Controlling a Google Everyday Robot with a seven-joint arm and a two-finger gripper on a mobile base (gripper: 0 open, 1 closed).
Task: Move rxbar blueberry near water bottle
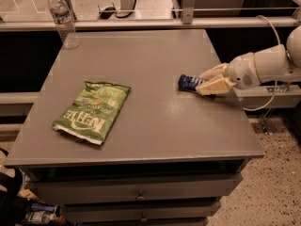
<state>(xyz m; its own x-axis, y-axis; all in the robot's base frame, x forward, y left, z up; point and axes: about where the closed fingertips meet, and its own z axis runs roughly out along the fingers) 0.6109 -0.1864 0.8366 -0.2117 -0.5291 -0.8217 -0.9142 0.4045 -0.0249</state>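
Observation:
The rxbar blueberry (187, 82) is a small dark-blue wrapper with white lettering lying on the grey table's right side. My gripper (203, 83) reaches in from the right, its cream fingers (212, 86) closed around the bar's right end, low at the table surface. The bar's left end sticks out past the fingers. The water bottle (62, 19) stands upright at the far left corner of the table, clear with a white cap and pale label, far from the gripper.
A large green chip bag (93, 110) lies flat at the table's front left. The grey table (155, 131) has drawers beneath. A metal railing (155, 23) runs behind the table. My white arm (268, 65) extends beyond the right edge.

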